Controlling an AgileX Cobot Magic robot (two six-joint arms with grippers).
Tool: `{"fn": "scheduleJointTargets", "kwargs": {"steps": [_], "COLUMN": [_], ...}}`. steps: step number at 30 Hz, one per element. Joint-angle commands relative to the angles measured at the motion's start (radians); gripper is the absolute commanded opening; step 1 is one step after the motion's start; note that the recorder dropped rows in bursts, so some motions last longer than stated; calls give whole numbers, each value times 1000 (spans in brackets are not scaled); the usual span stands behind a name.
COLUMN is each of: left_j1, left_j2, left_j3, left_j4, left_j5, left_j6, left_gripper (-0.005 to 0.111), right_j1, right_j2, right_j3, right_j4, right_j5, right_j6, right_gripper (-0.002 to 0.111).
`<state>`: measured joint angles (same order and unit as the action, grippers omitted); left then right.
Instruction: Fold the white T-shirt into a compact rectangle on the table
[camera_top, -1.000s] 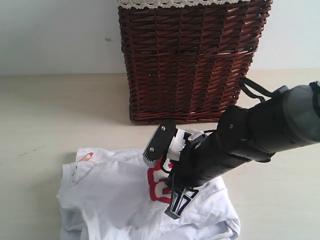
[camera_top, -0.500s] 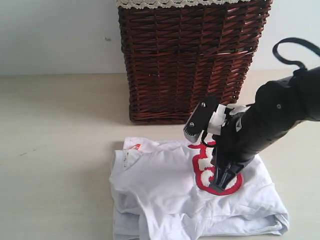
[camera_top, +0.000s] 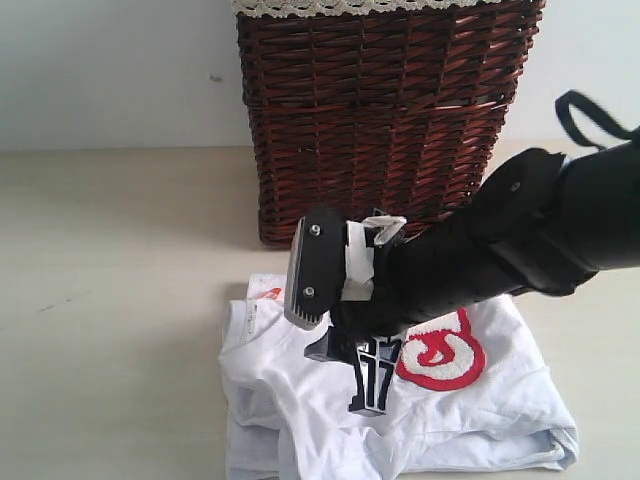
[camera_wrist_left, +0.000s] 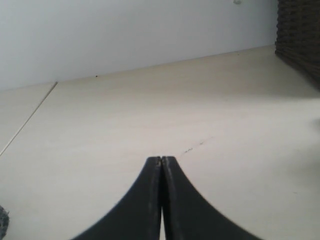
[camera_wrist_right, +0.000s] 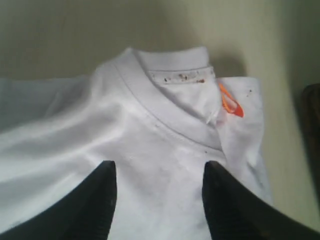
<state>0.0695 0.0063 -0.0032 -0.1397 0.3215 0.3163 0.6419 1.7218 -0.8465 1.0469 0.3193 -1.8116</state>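
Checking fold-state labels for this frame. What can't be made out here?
Exterior view: the right arm covers the middle of the white T-shirt and part of its red patch; lettering unreadable.
Exterior view: the top edge cuts off the wicker basket; contents unseen.
Right wrist view: open right gripper over the collar; contact with cloth unclear; neck label print too small.
Exterior view: the left gripper, shut, is out of frame.

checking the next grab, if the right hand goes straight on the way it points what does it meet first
The white T-shirt: the open right hand points at plain fabric just below the collar. How far off the cloth it is, I cannot tell.
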Motion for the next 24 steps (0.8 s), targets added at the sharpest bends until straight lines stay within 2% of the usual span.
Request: {"fn": "scheduleJointTargets", "kwargs": {"steps": [1, 9, 12, 14, 18, 20, 21, 22, 24], "left_j1": [0, 0, 0, 0, 0, 0, 0, 0, 0], "left_j2": [-6, -6, -6, -6, -6, -6, -6, -6, -6], "left_j3": [3, 3, 3, 3, 3, 3, 3, 3, 3], "left_j4": [-3, -3, -3, -3, -3, -3, -3, -3, -3], "left_j5": [-8, -8, -8, -8, -8, -8, -8, -8, -8], "left_j6": [1, 1, 1, 1, 1, 1, 1, 1, 1], "left_gripper": [1, 1, 1, 1, 1, 1, 1, 1, 1], "right_j1": [3, 1, 1, 1, 1, 1, 1, 1, 1], "right_j2": [78, 139, 148, 140, 106, 96, 94, 101, 114], "right_j3": [2, -111, -160, -179, -209, -217, -217, -217, -217], "right_j4": [185, 260, 308, 279, 20, -174, -277, -473, -596], "right_j5": [-42, -12, 26, 99, 372, 490, 522, 584, 596], "right_j6": [-255, -296, -217, -114, 146, 383, 481, 603, 673], "right_gripper": [52, 51, 51, 44, 20, 8, 5, 0, 0]}}
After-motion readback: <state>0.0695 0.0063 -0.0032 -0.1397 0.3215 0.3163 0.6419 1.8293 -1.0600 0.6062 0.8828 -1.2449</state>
